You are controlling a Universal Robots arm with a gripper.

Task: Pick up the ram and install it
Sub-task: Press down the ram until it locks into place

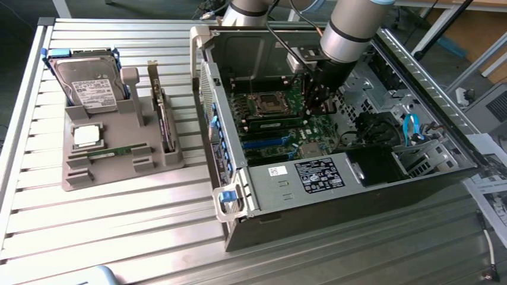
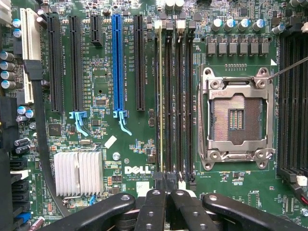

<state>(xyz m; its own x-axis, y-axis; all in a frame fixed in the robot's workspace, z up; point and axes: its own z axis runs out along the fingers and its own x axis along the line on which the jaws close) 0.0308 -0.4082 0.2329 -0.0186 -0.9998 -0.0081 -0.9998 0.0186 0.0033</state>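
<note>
On the exterior view's left, a grey holder tray (image 1: 119, 160) sits on the slatted table (image 1: 95, 237), carrying a hard drive (image 1: 91, 83), a silver processor chip (image 1: 85, 135), an upright expansion card (image 1: 164, 116) and the ram (image 1: 109, 153) — a thin green strip lying flat near the tray's front. Right of the tray stands the open computer case (image 1: 333, 172). The pincer (image 1: 317, 104) hangs inside it over the motherboard (image 2: 110, 144), pressed together and empty, beside the memory slots (image 2: 173, 96) and the bare processor socket (image 2: 237, 118).
</note>
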